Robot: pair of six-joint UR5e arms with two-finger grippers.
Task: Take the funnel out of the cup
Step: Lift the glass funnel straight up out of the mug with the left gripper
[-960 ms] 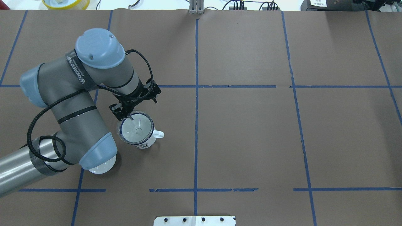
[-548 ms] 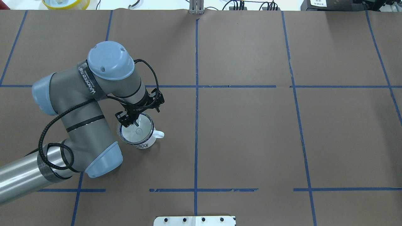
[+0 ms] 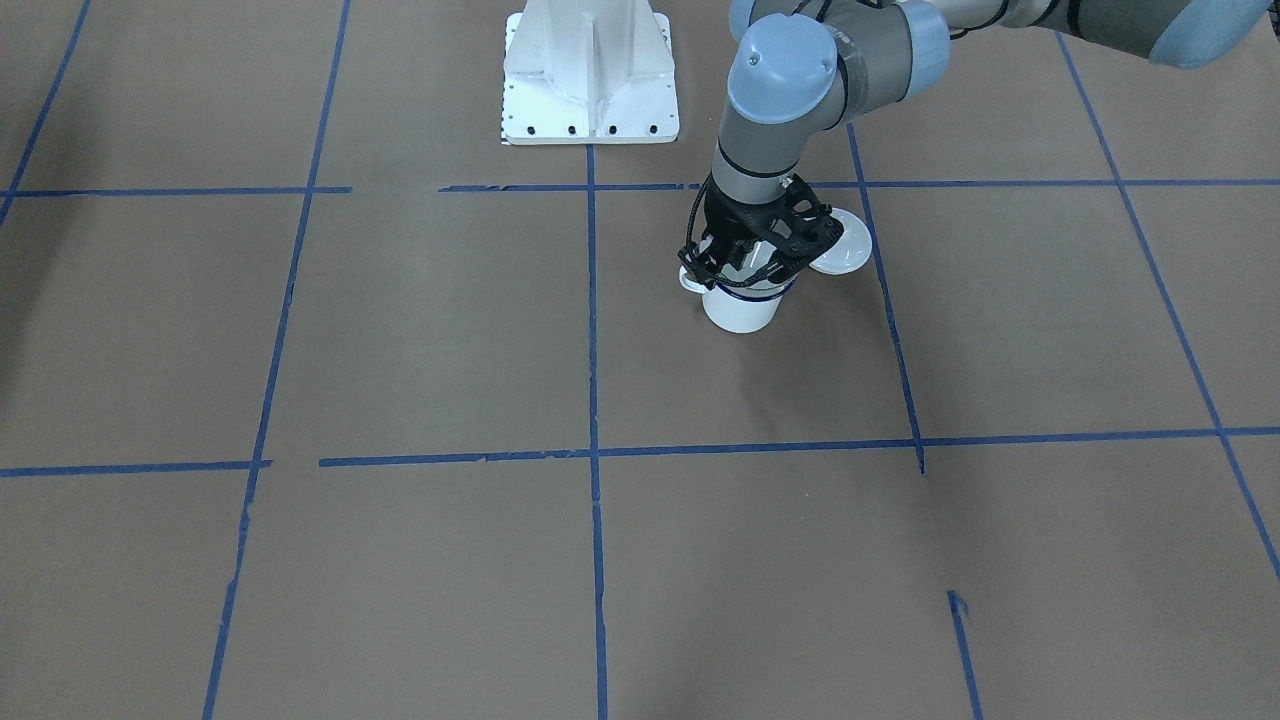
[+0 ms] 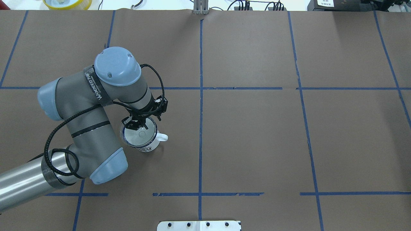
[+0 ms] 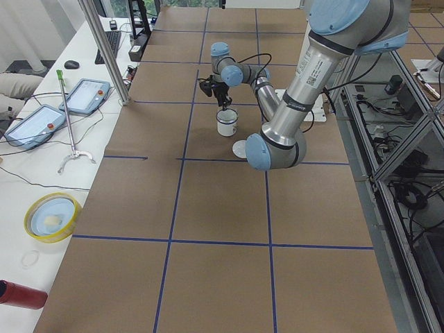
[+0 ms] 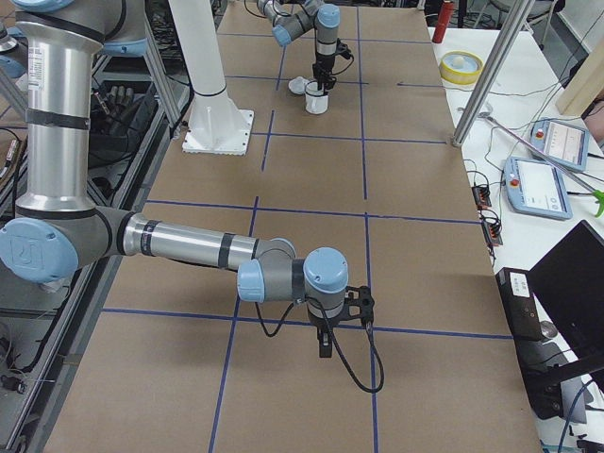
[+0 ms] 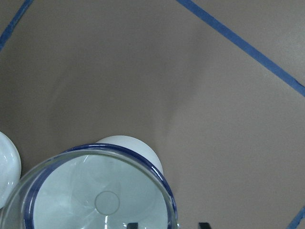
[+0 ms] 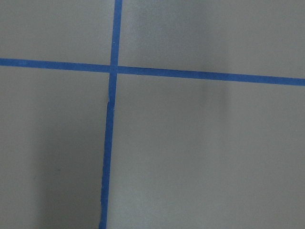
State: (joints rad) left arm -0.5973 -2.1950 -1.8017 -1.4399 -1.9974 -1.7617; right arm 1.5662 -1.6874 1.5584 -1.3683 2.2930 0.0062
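Observation:
The cup (image 4: 146, 147), a white enamel mug with a dark blue rim, stands upright left of the table's middle with its handle (image 4: 162, 137) pointing right. The clear funnel (image 4: 138, 134) sits in its mouth. My left gripper (image 4: 138, 123) is right over the cup's far rim, pointing down. In the left wrist view the funnel (image 7: 100, 200) fills the cup (image 7: 131, 144), and my two dark fingertips (image 7: 204, 225) stand apart on either side of the rim, open and holding nothing. My right gripper (image 6: 326, 344) shows only in the exterior right view, low over bare table; I cannot tell its state.
A white round lid (image 3: 845, 250) lies on the table right beside the cup, on the robot's side; it also shows in the exterior left view (image 5: 241, 148). The white robot base plate (image 3: 590, 120) stands at the near edge. Blue tape lines cross the brown table cover.
My left arm has swung in and brought the gripper down from beside the cup's far-left edge onto its far rim. The elbow now hides the lid in the overhead view.

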